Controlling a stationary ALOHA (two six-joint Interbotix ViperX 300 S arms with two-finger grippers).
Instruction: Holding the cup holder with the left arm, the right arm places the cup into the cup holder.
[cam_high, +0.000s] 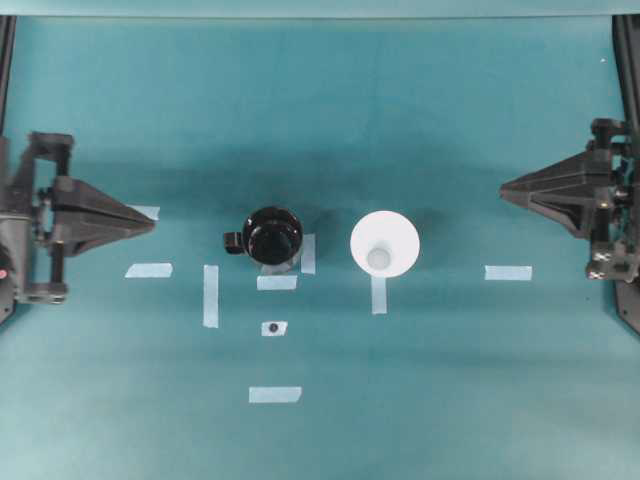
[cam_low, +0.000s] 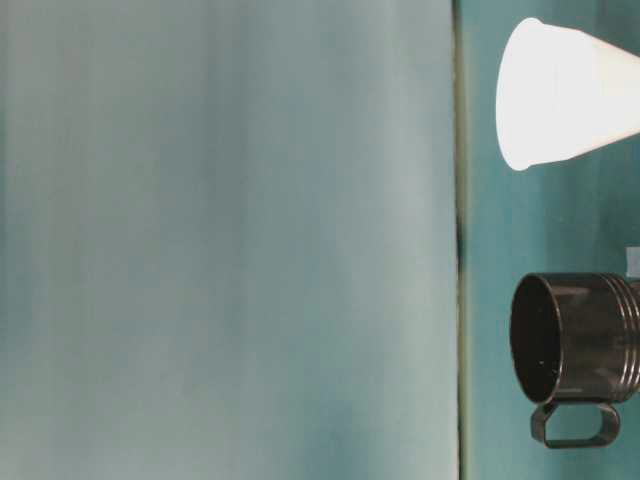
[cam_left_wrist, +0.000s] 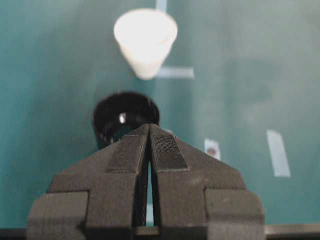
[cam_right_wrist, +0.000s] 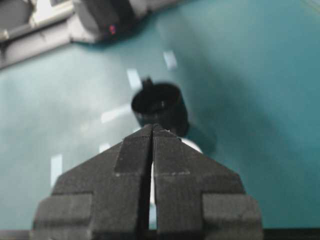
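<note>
**Op:** I'm at the start here, nothing is gripped. My left end effector (cam_high: 150, 220) sits at the left edge of the counter (cam_high: 450, 400), tips pressed together, pinching nothing. The right end effector (cam_high: 505, 187) mirrors it at the far right, also pressed together and empty.

**Spotter:** Where are the 2 pieces?

**Op:** Mid-counter, side by side. The cup holder (cam_high: 272, 235) stands just left of centre among strips of pale tape (cam_high: 148, 270). The cup (cam_high: 384, 243) stands near it on the right, apart, not touching. Both are well clear of either end effector.

**Spotter:** Orientation?

**Op:** Both upright. The cup's long axis runs vertical, wide rim up, narrow base on the counter; from overhead I look straight into it. The holder's mouth also faces up, and its stubby handle (cam_high: 233, 241) points left, toward my left arm. On the left wrist view the holder (cam_left_wrist: 126, 117) is dead ahead with the cup (cam_left_wrist: 145, 41) lined up beyond it.

**Spotter:** So what's the step?

**Op:** I judge it's the approach, stage 1. The left end effector needs to spread, reach in and steady the holder, probably at the handle or wall facing it. The right needs to spread, close on the cup's tapered side and keep it vertical, lift it clear of the holder's rim, then lower it base-first.

**Spotter:** Risk?

**Op:** Paper cup, likely light. I'd squeeze gently or it may crush or tip.
</note>
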